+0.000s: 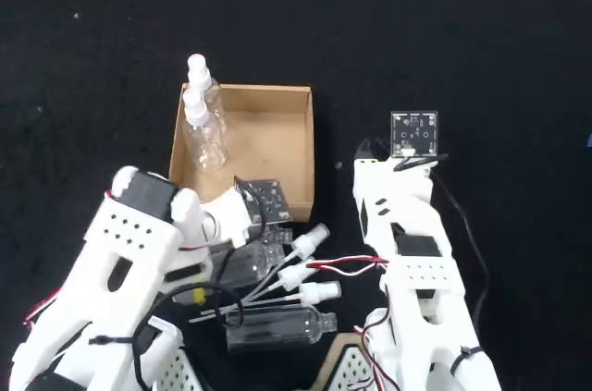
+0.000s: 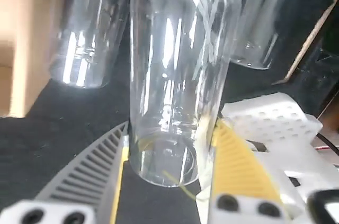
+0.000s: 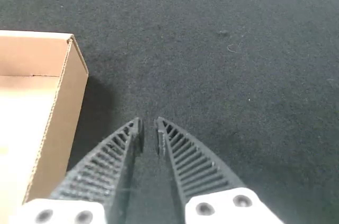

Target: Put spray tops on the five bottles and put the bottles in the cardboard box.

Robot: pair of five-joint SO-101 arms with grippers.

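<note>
My left gripper (image 2: 170, 128) is shut on a clear uncapped bottle (image 2: 180, 49), with a finger on each side near its base. In the high view this happens just in front of the cardboard box (image 1: 301, 151). Two more bare bottles (image 2: 79, 38) (image 2: 259, 23) lie beside the held one. One of them (image 1: 282, 326) lies near the table's front edge. Three loose white spray tops (image 1: 310, 239) (image 1: 298, 273) (image 1: 322, 292) with long tubes rest between the arms. Two bottles with spray tops (image 1: 205, 128) are in the box's left part. My right gripper (image 3: 149, 124) is shut on nothing, over bare cloth right of the box.
A black cloth (image 1: 499, 58) covers the table. The box's right wall (image 3: 58, 102) stands close to my right gripper. The right arm's body (image 1: 412, 252) stretches along the right side, with red and white wires crossing toward the spray tops.
</note>
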